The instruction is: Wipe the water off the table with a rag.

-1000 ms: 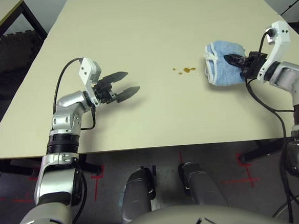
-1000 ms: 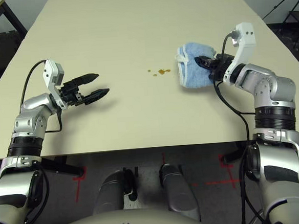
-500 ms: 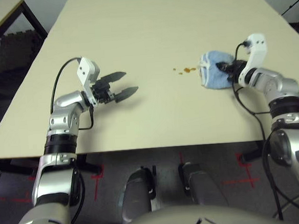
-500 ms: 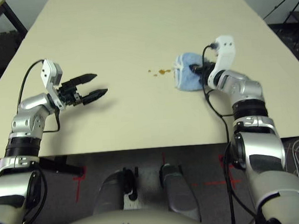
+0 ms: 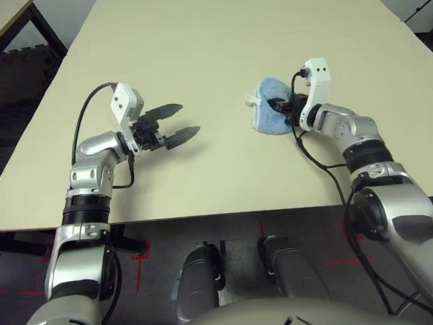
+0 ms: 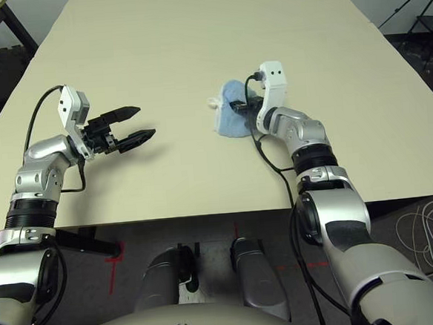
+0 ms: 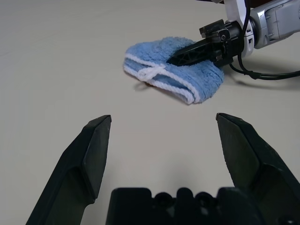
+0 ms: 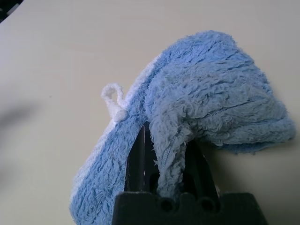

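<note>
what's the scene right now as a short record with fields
surface: cream table
rag: light blue, white edge and loop, rumpled, resting on the table
right tool: shut on the rag
left tool: open, empty, over the table
water: no droplets in sight beside the rag; whether any lie under it, cannot tell

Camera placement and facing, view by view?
Left eye: head, looks forward and down at the table; both forearms show.
Right eye: head beside it, same scene, both forearms.
Left wrist: left arm, looks along its open pincer toward the rag.
Right wrist: right arm, looks along its pincer gripping the rag.
Shared: both wrist views catch the rag.
</note>
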Robot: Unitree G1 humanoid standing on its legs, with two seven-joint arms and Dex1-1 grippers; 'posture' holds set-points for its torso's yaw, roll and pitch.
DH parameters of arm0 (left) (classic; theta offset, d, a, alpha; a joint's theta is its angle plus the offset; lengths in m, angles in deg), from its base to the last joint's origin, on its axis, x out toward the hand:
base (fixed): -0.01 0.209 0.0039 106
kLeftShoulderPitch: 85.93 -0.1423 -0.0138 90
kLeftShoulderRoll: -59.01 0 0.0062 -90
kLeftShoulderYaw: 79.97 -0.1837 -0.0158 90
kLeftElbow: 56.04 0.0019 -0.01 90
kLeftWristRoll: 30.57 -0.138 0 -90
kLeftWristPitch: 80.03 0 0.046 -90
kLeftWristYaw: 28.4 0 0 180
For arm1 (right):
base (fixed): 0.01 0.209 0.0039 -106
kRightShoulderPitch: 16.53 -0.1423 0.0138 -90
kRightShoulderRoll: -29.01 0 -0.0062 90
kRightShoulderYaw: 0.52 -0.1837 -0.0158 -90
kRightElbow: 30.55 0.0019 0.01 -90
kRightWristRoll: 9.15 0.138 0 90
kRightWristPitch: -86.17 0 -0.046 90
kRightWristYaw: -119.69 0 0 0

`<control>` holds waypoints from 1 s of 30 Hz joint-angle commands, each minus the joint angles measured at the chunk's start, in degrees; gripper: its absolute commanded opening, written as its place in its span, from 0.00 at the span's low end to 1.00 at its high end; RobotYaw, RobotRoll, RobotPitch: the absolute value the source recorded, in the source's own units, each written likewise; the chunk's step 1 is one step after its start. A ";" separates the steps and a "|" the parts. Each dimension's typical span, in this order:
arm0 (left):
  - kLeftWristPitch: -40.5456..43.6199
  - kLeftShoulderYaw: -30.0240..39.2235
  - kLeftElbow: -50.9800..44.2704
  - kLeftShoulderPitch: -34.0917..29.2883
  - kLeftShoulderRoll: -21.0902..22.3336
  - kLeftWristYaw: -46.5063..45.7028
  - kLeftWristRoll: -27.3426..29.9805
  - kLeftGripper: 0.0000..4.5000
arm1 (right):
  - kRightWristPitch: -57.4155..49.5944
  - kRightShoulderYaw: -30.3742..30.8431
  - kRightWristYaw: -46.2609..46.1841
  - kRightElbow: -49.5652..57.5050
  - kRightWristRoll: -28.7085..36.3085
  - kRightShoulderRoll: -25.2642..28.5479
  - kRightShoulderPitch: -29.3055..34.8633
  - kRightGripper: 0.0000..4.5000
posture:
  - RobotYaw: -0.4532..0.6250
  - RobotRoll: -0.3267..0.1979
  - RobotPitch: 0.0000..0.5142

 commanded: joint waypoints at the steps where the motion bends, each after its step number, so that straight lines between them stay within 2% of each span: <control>1: 0.29 -0.11 -0.63 -0.94 0.51 0.24 -0.25 1.00 | -1.58 1.47 1.34 0.66 -0.23 -1.57 -0.04 0.00 | 0.30 0.62 0.25; 15: -0.09 -0.06 -0.26 -0.85 0.16 0.02 -0.29 1.00 | -5.78 3.77 5.27 6.30 0.17 -5.31 1.80 0.00 | 0.30 0.62 0.24; 19: -0.19 -0.12 -0.15 -0.77 0.00 -0.05 -0.33 1.00 | -3.56 2.90 2.82 4.51 -1.19 -3.84 1.27 0.00 | 0.30 0.62 0.24; 30: -0.62 -0.26 0.58 -0.23 -0.32 0.02 -0.58 1.00 | 2.33 -1.05 -0.91 -2.42 -2.09 4.51 -2.27 0.00 | 0.29 0.62 0.23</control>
